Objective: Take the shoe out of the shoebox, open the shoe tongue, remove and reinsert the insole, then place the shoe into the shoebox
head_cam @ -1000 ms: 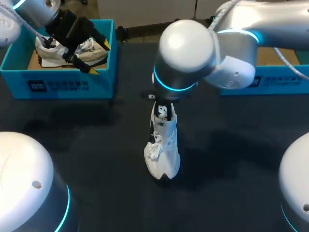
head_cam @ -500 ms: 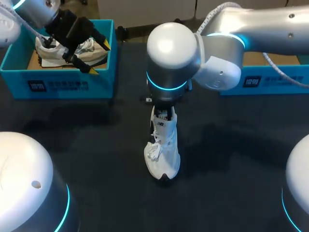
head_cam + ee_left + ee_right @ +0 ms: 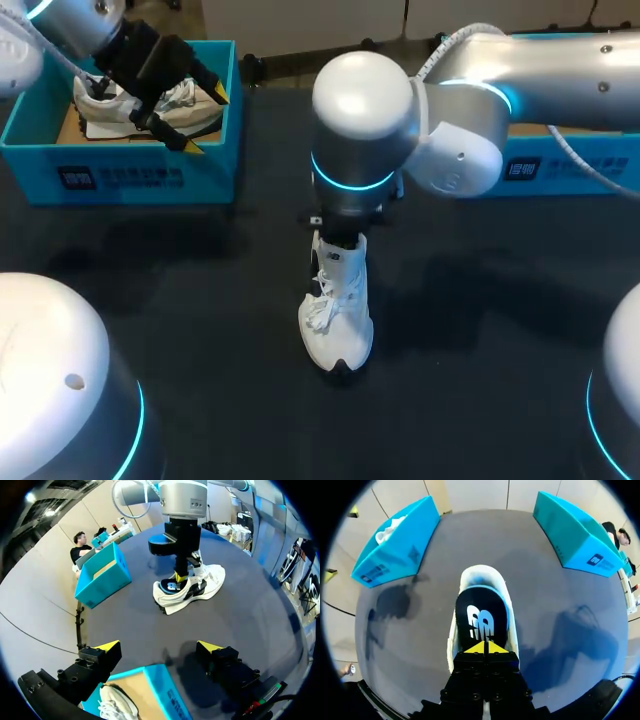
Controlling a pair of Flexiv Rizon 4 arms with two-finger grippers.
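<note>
Shoe (image 3: 338, 310) lies mid-counter (image 3: 480, 380), its long axis running near to far, toe toward the robot, well apart from the left shoebox (image 3: 140, 175) and the right shoebox (image 3: 570, 165). Its dark insole (image 3: 481, 620) appears pressed down at the heel end by the right pincer (image 3: 484, 647), tips pressed together directly above. The left pincer (image 3: 159, 647) hangs spread over the left shoebox, so the right arm is nearer.

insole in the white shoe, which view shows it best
The right wrist view: it looks straight down on the dark insole inside the white shoe, ahead of the right gripper. The left wrist view shows only its heel end from the side; in the head view the right arm mostly hides it.
</note>
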